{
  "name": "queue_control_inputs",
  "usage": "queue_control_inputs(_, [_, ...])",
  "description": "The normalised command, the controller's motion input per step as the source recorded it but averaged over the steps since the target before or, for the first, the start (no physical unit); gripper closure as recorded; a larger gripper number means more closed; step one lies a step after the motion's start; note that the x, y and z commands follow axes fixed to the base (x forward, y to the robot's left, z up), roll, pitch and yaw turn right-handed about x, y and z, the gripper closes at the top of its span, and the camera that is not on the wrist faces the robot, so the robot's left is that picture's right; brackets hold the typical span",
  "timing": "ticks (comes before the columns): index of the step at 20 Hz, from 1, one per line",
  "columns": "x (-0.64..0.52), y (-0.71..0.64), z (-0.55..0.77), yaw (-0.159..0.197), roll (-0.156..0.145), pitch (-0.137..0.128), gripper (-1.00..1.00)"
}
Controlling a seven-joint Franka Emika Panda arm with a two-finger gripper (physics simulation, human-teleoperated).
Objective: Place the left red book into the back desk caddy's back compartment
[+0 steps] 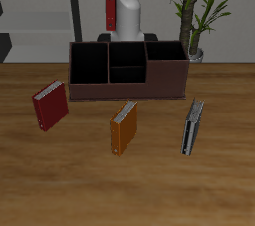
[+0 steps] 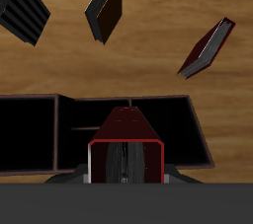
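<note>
The left red book hangs upright in the gripper, whose jaws are clamped on it, above the back desk caddy and over its small middle cells, the back compartment among them. On the desk before the caddy lie a maroon book, an orange book and a grey book.

A wooden table carries a long dark brown desk caddy toward its back. Nearer the front edge three books lie apart in a loose row: a maroon book, an orange book and a dark grey book.
</note>
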Motion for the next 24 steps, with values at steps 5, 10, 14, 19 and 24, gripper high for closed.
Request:
queue_control_inputs(5, [-0.03, 0.09, -0.11, 0.114, 0.034, 0.028, 1.00])
queue_control_inputs(10, [0.09, -0.06, 0.00, 0.179, -0.044, 0.003, 1.00])
queue_control_inputs(14, [0.00, -0.03, 0.03, 0.100, -0.026, -0.001, 1.00])
queue_control_inputs(19, [-0.11, 0.09, 0.10, 0.183, 0.001, -0.025, 1.00])
queue_control_inputs(24, [-0.03, 0.08, 0.07, 0.120, -0.013, -0.022, 1.00])
